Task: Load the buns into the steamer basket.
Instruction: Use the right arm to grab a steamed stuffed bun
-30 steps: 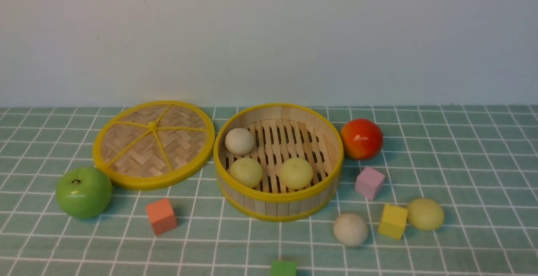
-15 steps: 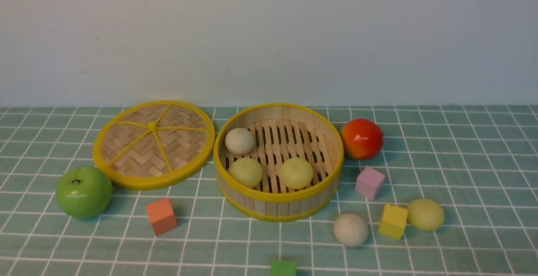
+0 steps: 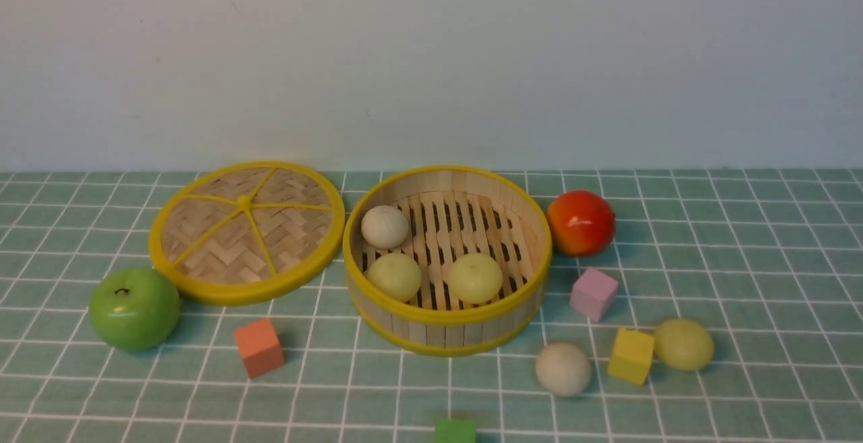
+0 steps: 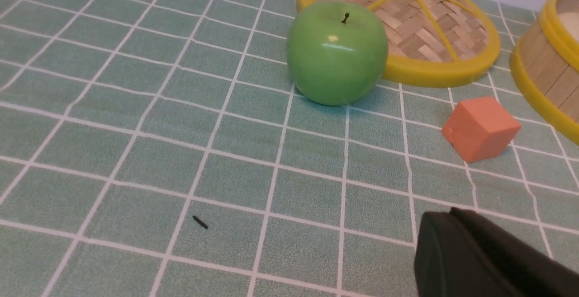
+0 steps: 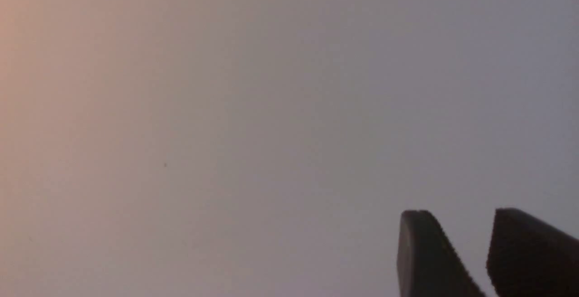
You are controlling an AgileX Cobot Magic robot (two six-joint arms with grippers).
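Observation:
The steamer basket [image 3: 448,332] stands mid-table and holds three buns: an off-white bun [image 3: 384,226], a pale yellow-green bun [image 3: 394,276] and another [image 3: 475,278]. An off-white bun [image 3: 563,369] and a yellow-green bun [image 3: 683,344] lie on the cloth to the basket's front right. Neither gripper shows in the front view. In the left wrist view my left gripper [image 4: 445,218] is shut and empty, low over the cloth, in front of the orange cube. In the right wrist view my right gripper [image 5: 457,218] is open and empty, facing only a blank wall.
The flat woven lid [image 3: 246,230] lies left of the basket, with a green apple [image 3: 134,308] and an orange cube [image 3: 258,346] in front of it. A red apple [image 3: 580,222], pink cube [image 3: 592,293], yellow cube [image 3: 630,355] and green cube [image 3: 454,430] lie around the loose buns.

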